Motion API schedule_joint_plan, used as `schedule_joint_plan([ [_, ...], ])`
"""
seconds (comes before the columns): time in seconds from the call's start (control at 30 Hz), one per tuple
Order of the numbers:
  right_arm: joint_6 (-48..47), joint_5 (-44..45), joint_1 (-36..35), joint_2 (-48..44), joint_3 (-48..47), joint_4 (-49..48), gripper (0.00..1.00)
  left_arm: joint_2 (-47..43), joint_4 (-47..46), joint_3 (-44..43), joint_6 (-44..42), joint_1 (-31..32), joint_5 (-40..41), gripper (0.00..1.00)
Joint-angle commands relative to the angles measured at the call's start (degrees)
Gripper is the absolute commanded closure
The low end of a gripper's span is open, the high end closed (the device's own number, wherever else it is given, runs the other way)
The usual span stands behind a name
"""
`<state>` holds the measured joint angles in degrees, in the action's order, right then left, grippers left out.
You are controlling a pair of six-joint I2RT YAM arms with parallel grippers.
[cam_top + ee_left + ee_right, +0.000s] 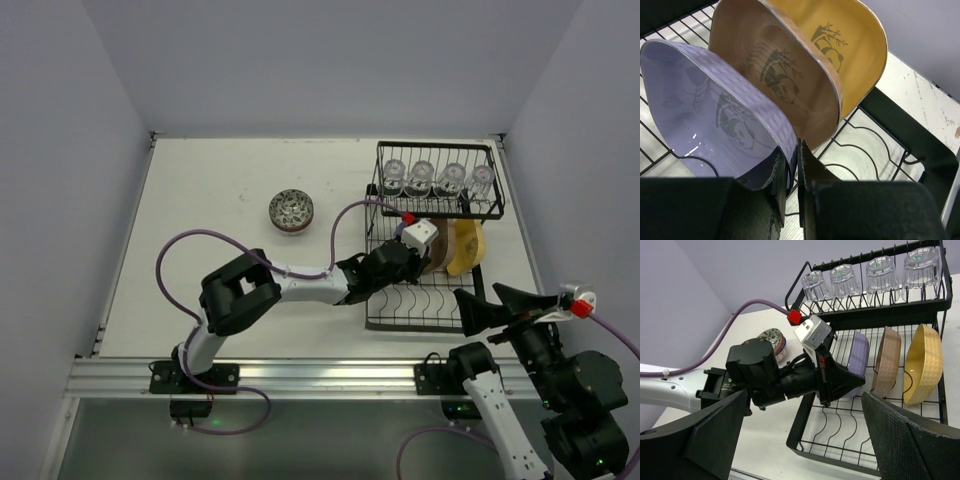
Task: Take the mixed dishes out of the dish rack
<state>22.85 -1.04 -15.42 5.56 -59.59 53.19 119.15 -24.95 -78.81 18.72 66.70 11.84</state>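
Lavender plate [705, 115] gripped at counter's right edge.
Rim is pinched by left gripper [792, 172]; right gripper [492, 302] is held wide, empty.

I count four clear glasses in a row on the far top shelf: the left glass [395, 178], the next glass [421, 178], the third glass [452, 178] and the right glass [482, 180]. Three plates stand below: one lavender plate [860, 352], one brown plate [888, 360], one yellow plate [922, 362]. A stack of little round bowls [291, 210] sits on the worktop [200, 200], left of the one black dish rack [415, 325]. There are two robot arms, the left arm [240, 295] and the right arm [580, 385].
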Motion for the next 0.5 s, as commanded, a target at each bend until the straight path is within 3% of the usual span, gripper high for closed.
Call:
schedule_joint_plan([
  [0.0,-1.3,-0.8,0.0,-0.8,-1.4,-0.1,0.01,-0.3,-8.8,1.5,1.4,-1.0,0.6,1.0],
  [0.47,-1.5,-0.7,0.0,-0.8,-1.8,0.1,0.01,-0.1,-22.6,6.5,6.1,-1.0,-0.4,1.0],
])
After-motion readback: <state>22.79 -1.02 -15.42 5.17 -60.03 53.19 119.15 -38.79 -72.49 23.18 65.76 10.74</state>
